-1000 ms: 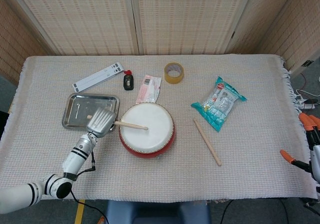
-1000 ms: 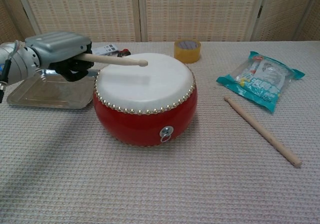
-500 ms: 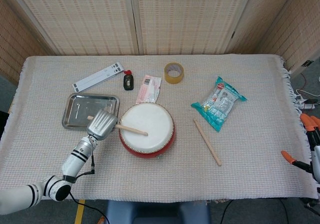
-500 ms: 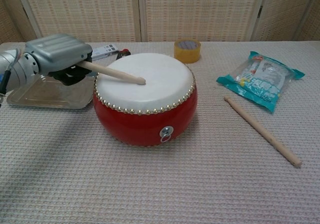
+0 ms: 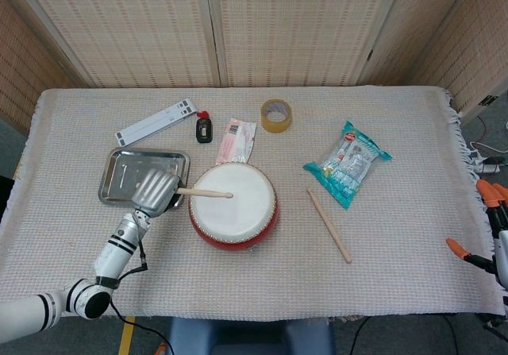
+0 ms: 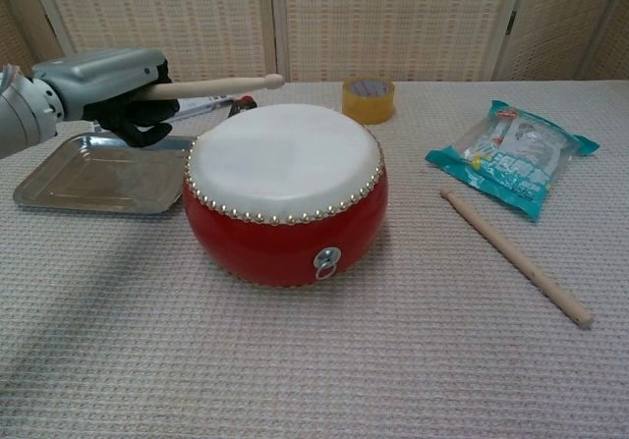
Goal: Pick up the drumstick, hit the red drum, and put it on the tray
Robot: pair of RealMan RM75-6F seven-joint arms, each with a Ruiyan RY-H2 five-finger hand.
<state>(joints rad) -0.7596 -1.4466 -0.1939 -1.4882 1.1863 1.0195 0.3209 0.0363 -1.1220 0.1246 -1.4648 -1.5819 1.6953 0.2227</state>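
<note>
The red drum (image 5: 233,204) (image 6: 286,189) with a white skin stands mid-table. My left hand (image 5: 156,191) (image 6: 110,83) grips a wooden drumstick (image 5: 205,193) (image 6: 211,86) by its end, just left of the drum. In the chest view the stick is raised clear above the skin, its tip over the drum's middle. The steel tray (image 5: 127,167) (image 6: 84,174) lies left of the drum, under and behind the hand. A second drumstick (image 5: 329,225) (image 6: 515,255) lies on the cloth to the drum's right. My right hand (image 5: 494,236) shows only at the far right edge, off the table.
A tape roll (image 5: 276,115) (image 6: 369,99), a pink packet (image 5: 236,140), a small black and red item (image 5: 204,127) and a white strip (image 5: 155,121) lie behind the drum. A snack bag (image 5: 348,163) (image 6: 511,156) lies at the right. Screens stand behind the table.
The stick's tip dropped onto the drum skin half a second ago and has since swung back up; my left hand rose with it.
</note>
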